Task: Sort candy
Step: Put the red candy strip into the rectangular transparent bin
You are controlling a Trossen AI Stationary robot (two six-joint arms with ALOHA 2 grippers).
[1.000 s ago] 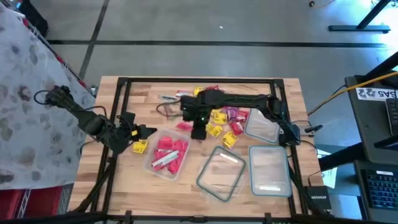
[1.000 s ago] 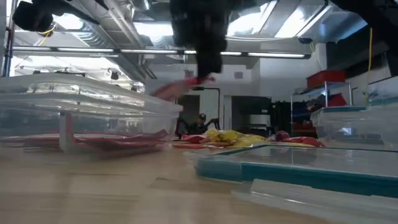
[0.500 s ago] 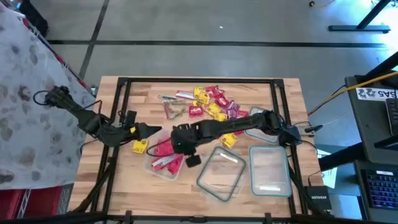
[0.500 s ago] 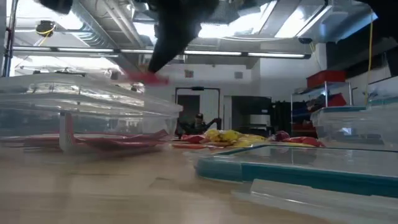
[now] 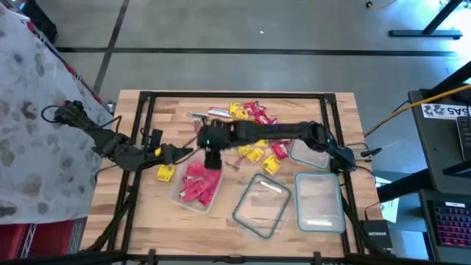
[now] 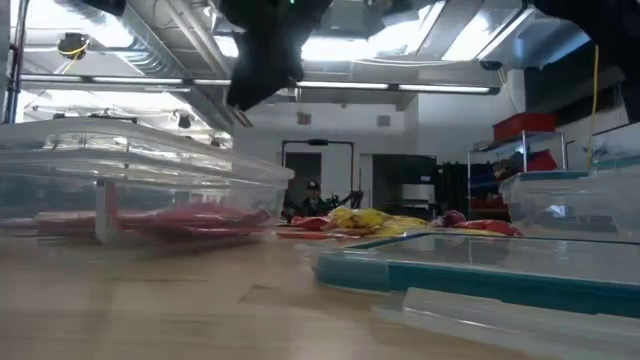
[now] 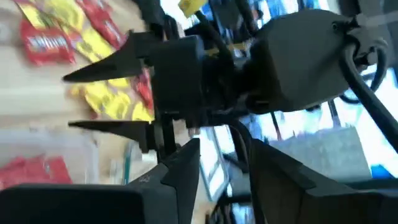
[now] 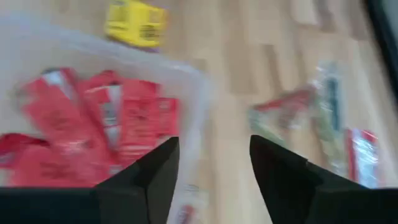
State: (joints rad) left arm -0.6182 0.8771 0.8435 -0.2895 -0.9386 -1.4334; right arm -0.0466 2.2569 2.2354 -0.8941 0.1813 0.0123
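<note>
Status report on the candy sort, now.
Right gripper open, empty, above the red-candy container. Left gripper open beside the yellow candy. Loose pile unsorted. Nothing blocking.

Both arms we're looking at are matte black all over, built from chunky rounded links. The right arm has a tiny green light glowing on the wrist block, and the right gripper ends in two flat, wedge-shaped black fingers with squared tips. The left arm is slimmer, with a thin black cable looping off its far end, and we can spot little yellow bits near its wrist. In the left wrist view the other arm's wrist housing is a big boxy black shell with rounded corners, black cables curling out the back, and long pointed fingers.
</note>
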